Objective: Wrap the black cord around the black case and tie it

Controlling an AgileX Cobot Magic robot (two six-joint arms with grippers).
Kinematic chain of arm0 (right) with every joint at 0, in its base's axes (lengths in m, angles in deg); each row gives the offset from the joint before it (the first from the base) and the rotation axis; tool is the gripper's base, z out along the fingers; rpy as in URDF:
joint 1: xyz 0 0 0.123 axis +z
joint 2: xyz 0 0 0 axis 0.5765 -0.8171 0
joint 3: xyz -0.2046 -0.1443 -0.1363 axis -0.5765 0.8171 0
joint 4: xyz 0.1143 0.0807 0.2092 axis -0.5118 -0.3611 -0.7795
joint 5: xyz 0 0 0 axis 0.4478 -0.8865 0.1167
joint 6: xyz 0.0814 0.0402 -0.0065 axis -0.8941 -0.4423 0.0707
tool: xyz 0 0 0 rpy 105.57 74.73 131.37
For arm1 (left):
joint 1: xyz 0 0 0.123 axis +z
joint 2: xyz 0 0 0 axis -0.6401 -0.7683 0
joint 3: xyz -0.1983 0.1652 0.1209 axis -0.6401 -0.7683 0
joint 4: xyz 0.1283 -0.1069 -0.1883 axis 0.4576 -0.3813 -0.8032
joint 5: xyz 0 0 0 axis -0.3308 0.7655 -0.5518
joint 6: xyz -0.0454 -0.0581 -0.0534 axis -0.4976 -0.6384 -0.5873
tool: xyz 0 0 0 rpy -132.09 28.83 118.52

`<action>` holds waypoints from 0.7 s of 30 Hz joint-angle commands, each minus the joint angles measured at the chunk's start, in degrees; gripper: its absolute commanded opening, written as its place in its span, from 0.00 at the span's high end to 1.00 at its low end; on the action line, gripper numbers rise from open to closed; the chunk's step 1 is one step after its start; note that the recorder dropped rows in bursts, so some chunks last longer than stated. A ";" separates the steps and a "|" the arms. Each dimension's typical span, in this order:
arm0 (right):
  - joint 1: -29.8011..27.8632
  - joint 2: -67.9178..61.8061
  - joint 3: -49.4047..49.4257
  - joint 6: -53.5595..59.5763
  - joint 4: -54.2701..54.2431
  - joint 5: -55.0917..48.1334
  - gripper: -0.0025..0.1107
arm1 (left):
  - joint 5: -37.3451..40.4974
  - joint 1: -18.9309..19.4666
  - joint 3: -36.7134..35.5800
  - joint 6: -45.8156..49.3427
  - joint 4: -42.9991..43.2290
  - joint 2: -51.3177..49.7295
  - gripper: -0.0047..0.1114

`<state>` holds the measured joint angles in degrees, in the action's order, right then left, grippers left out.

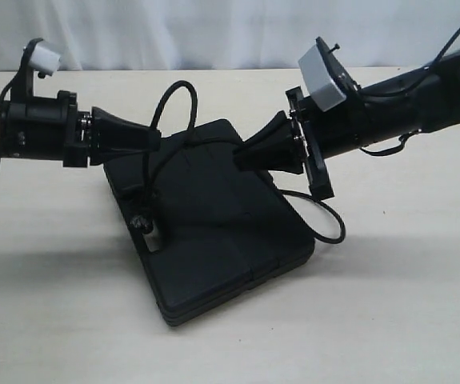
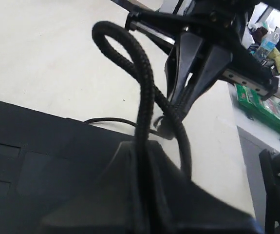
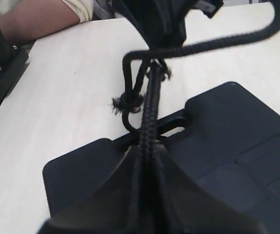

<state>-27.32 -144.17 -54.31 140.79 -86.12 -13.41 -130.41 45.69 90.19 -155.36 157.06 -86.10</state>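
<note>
On the middle of the pale table [image 1: 406, 320], the black case [image 1: 230, 240] is lying flat, its long sides running from about eleven o'clock to five o'clock in the exterior view. Over its far half, the left gripper [image 1: 154, 141] is reaching in from nine o'clock and the right gripper [image 1: 241, 157] from two o'clock, their tips near each other but apart. Both are standing closed, and the wrist views are showing each pair of jaws pinching the black cord [image 1: 183, 86]. Between the two grippers the cord is arching up in a loop toward twelve o'clock, clear of the case. From the left gripper a strand is dropping to the handle slot [image 1: 146, 230] on the case's eight o'clock edge and hooking through it. The frayed tuft [image 3: 116, 103] is sticking out from that strand near the slot. Another length is curling out onto the table at the case's three o'clock side, beneath the right arm.
</note>
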 commanded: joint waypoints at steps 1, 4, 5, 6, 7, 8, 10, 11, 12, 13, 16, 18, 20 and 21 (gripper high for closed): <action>-2.94 -2.43 -0.41 2.04 -1.96 -0.39 0.94 | -0.39 -0.99 4.62 -9.84 3.94 -0.04 0.96; -4.25 -4.41 -0.41 2.04 -3.31 -0.77 0.94 | -0.39 -3.26 5.42 -10.96 4.53 -0.04 0.96; -4.78 -5.04 -0.41 2.04 -3.77 -0.77 0.94 | -0.39 -4.03 5.42 -10.96 4.29 -0.28 0.96; -5.27 -5.56 -0.41 2.04 -4.04 -0.77 0.94 | -0.39 -4.67 5.42 -10.96 3.80 -0.81 0.96; -5.62 -5.89 -0.41 2.04 -4.67 -0.77 0.94 | -0.39 -5.13 5.42 -10.96 3.33 -1.30 0.96; -5.90 -6.14 -0.41 2.04 -4.85 -0.77 0.94 | -0.39 -5.38 5.42 -10.96 2.80 -2.19 0.96; -6.43 -6.23 -0.41 2.04 -4.75 -0.77 0.94 | -0.39 -5.96 5.42 -11.95 1.47 -4.03 0.96; -6.43 -6.23 -0.41 2.04 -4.75 -0.77 0.94 | -0.39 -6.25 5.42 -12.50 0.41 -4.96 0.96; -6.43 -6.23 -0.41 2.04 -4.75 -0.77 0.94 | -0.39 -6.49 5.52 -12.50 -0.82 -5.79 0.96; -6.43 -6.23 -0.41 2.04 -4.75 -0.77 0.94 | -0.39 -6.58 5.64 -12.50 -2.03 -6.53 0.96; -6.43 -6.23 -0.41 2.04 -4.75 -0.77 0.94 | -0.39 -6.74 7.26 -14.14 -3.91 -8.63 0.96; -6.43 -6.23 -0.41 2.04 -4.75 -0.77 0.94 | -0.39 -6.74 8.70 -15.54 -5.57 -9.54 0.96; -6.43 -6.23 -0.41 2.04 -4.75 -0.77 0.94 | -0.39 -6.74 10.39 -17.27 -6.99 -10.28 0.96; -6.43 -6.23 -0.41 2.04 -4.75 -0.77 0.94 | -0.39 -6.74 11.02 -18.29 -7.71 -10.75 0.96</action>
<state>-33.48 -150.41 -54.40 140.79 -90.31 -13.60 -130.44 39.08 99.33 -171.01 152.39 -95.95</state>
